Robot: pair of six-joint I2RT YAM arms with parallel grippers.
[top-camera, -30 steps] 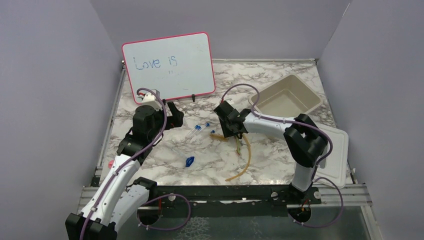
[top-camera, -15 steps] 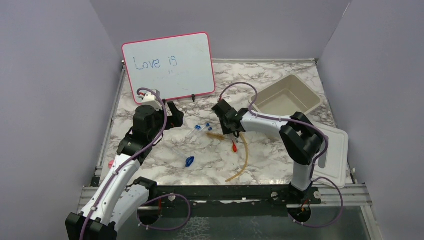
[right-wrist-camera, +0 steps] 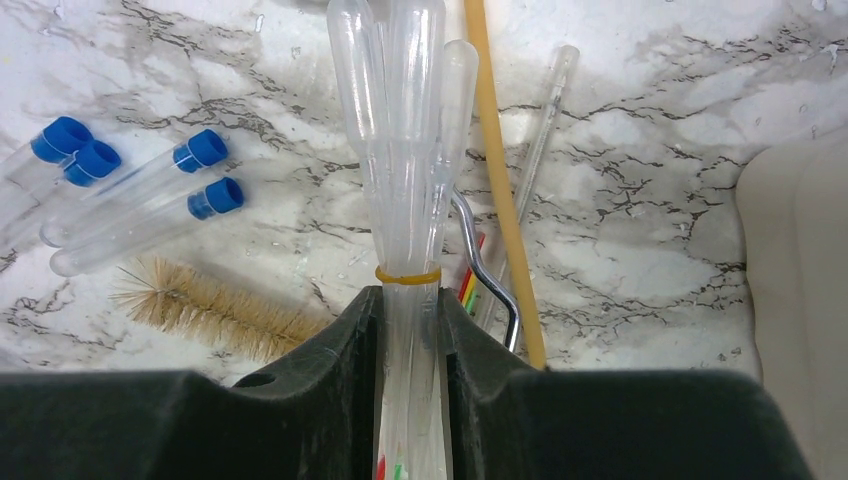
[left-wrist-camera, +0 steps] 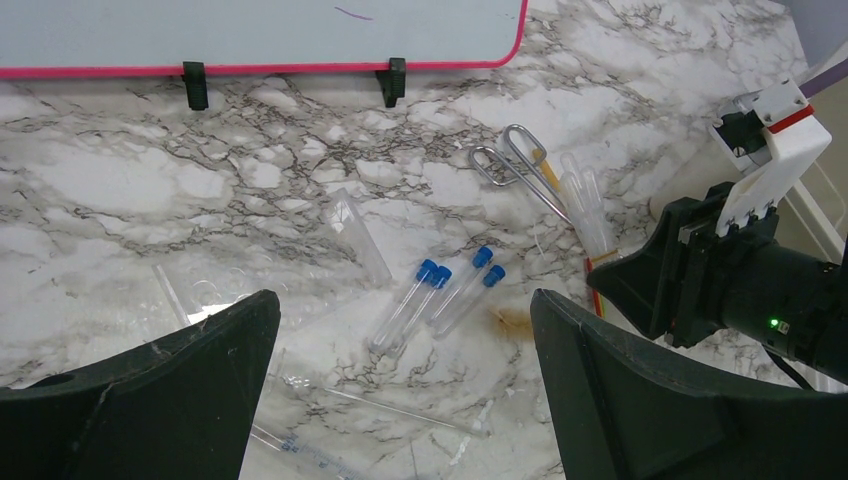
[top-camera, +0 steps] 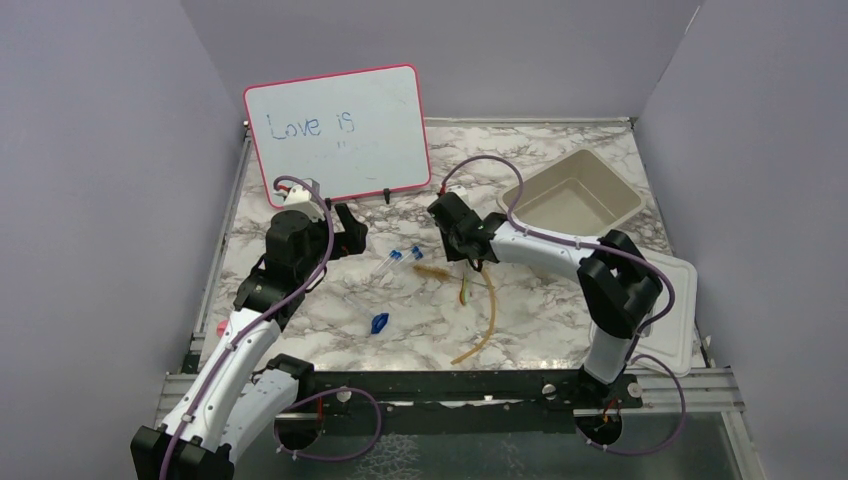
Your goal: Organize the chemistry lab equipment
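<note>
My right gripper [right-wrist-camera: 408,300] is shut on a bundle of clear pipettes [right-wrist-camera: 405,150] bound with a yellow band. In the top view the gripper [top-camera: 474,258] holds the bundle [top-camera: 464,290] just above the marble. Under it lie the amber hose [right-wrist-camera: 500,170], the wire tongs [right-wrist-camera: 490,275], a bristle brush [right-wrist-camera: 210,310] and several blue-capped tubes [right-wrist-camera: 130,190]. My left gripper [left-wrist-camera: 400,330] is open and empty above those tubes [left-wrist-camera: 440,295], and sits left of them in the top view [top-camera: 350,230]. A small blue piece [top-camera: 379,323] lies nearer the front.
The pink-framed whiteboard [top-camera: 338,130] stands at the back left. The beige tub [top-camera: 625,215] is at the back right, with its lid [top-camera: 670,310] at the right edge. A clear conical tube [left-wrist-camera: 360,235] and a thin glass rod [left-wrist-camera: 400,408] lie below my left gripper.
My right gripper has swung a little left, then back towards the right and rear, and has just closed on the pipette bundle. The left arm has not moved.
</note>
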